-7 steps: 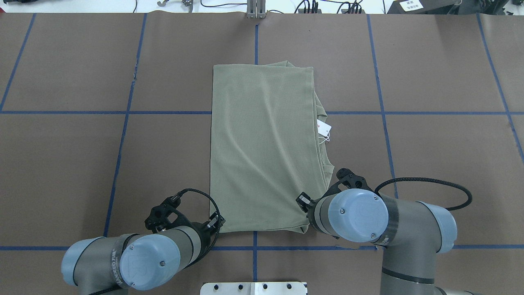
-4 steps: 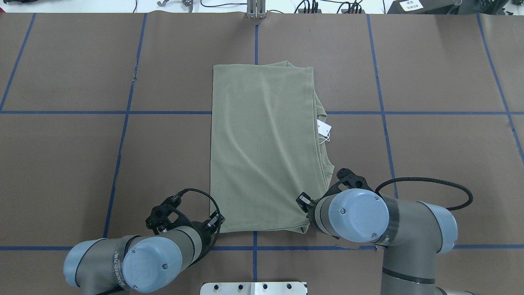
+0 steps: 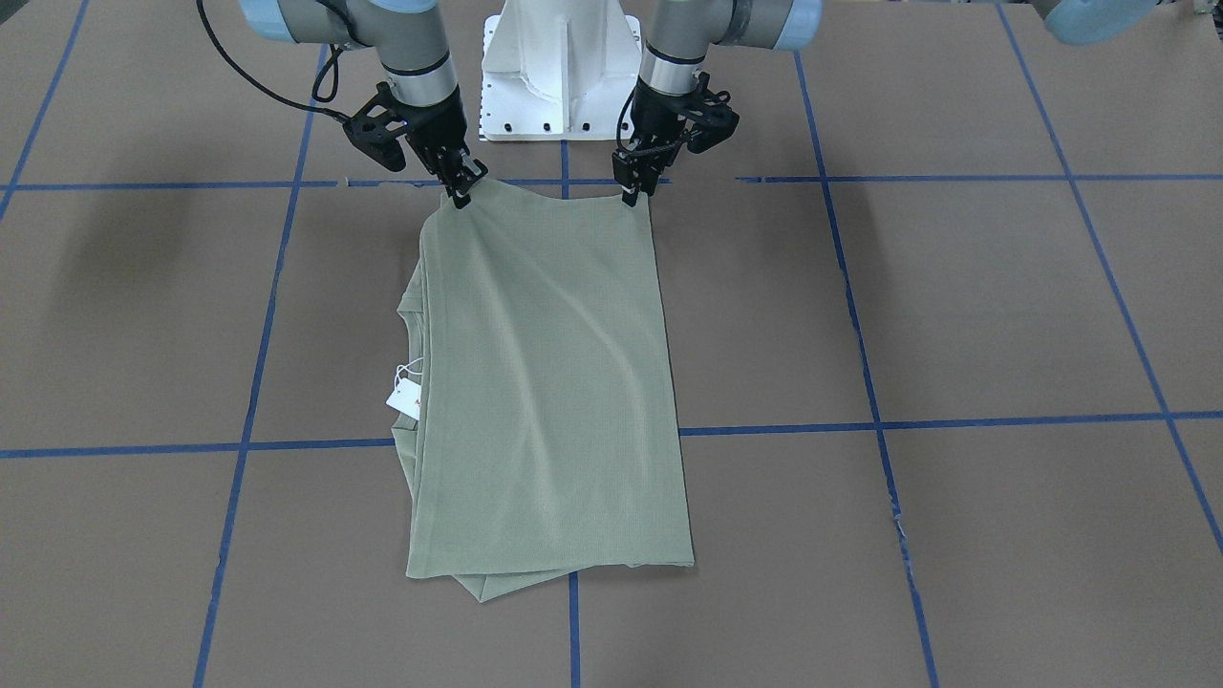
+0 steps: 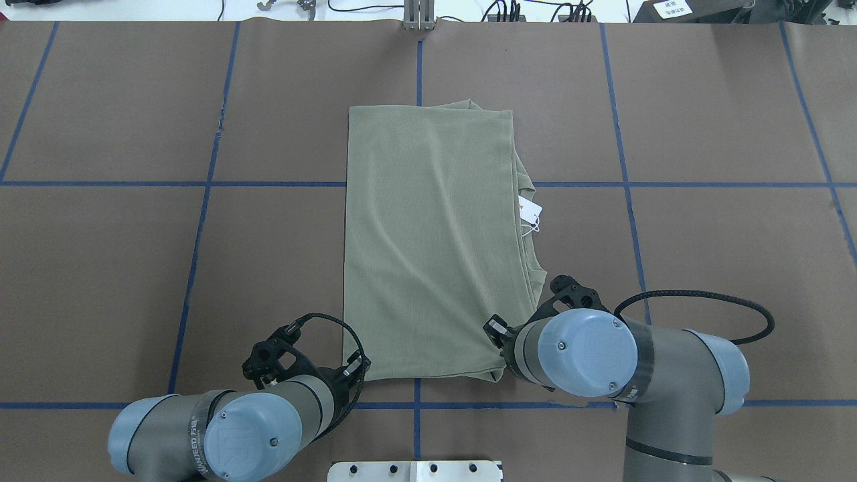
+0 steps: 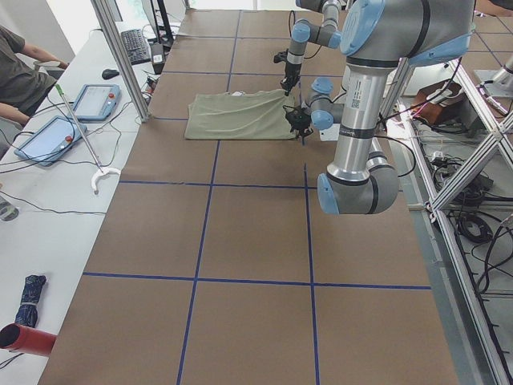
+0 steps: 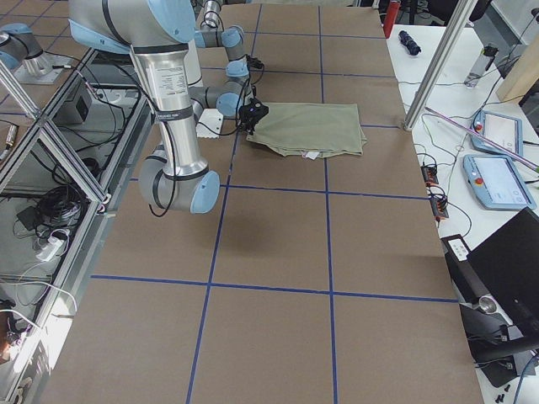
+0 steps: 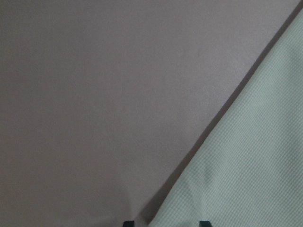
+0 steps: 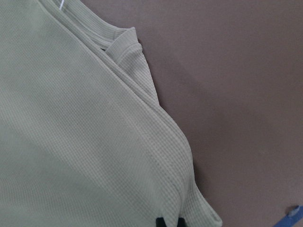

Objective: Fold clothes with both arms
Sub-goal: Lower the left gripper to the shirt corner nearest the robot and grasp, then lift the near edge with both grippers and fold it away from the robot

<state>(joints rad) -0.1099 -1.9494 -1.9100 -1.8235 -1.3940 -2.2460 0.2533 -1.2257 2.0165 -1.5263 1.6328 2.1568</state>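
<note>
The sage-green shirt (image 4: 428, 241) lies folded into a long rectangle in the middle of the table, with its white hang tag (image 4: 531, 210) sticking out on the right side. My left gripper (image 3: 632, 194) is at the shirt's near left corner. In the left wrist view its fingertips (image 7: 127, 223) stand wide apart with the cloth edge (image 7: 246, 156) between them. My right gripper (image 3: 462, 194) is at the near right corner. In the right wrist view its tips (image 8: 160, 222) are close together on the folded hem (image 8: 170, 189), which is slightly lifted.
The brown table cover (image 4: 703, 268) is marked with blue tape lines. The white pedestal base (image 3: 559, 67) stands just behind both grippers. A side table with tablets (image 5: 96, 100) and an operator is past the table's far edge.
My left arm has barely moved. The right arm and the shirt have not visibly moved.
</note>
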